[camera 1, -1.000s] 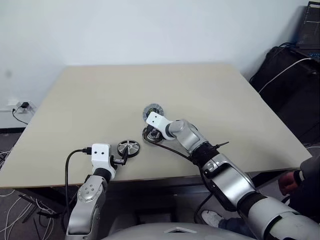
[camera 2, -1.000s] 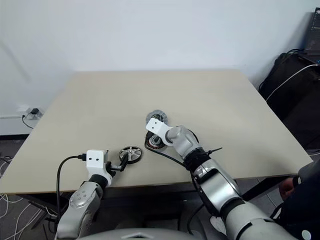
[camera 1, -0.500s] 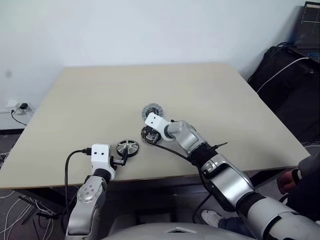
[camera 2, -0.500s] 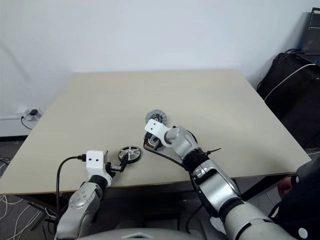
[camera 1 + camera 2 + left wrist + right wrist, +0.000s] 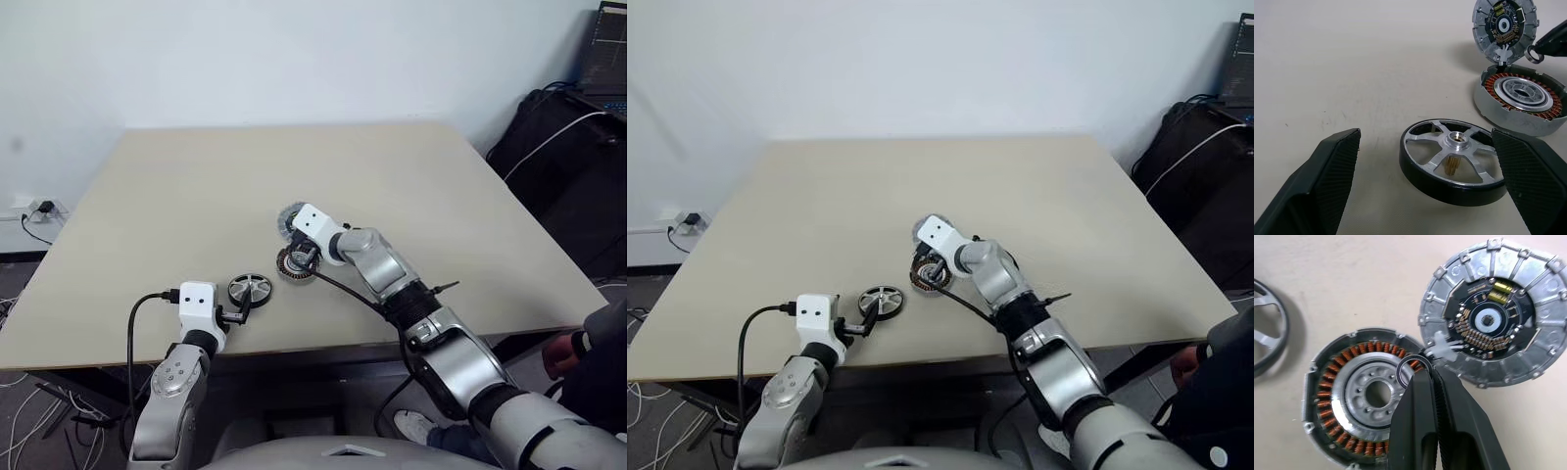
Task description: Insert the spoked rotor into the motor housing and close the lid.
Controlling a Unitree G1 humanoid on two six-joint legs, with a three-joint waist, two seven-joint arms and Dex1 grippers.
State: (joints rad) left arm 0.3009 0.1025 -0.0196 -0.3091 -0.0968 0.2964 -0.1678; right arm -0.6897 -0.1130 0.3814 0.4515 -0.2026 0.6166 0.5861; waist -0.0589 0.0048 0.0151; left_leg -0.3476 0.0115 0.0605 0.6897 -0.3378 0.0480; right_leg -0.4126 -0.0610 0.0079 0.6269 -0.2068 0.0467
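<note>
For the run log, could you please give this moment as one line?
right pincer: shut on small ring over motor housing | left pincer: open around spoked rotor

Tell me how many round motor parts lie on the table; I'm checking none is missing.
3: the silver spoked rotor nearest the left tool, the copper-wound motor housing beside it, and the round grey lid just beyond that housing.

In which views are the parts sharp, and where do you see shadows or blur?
Left wrist view: the silver spoked rotor with dark rim is sharp; the near pincer fingers look soft. Right wrist view: the copper-wound round motor housing and grey round lid are crisp, with soft shadows. Head views: even light, parts small.
</note>
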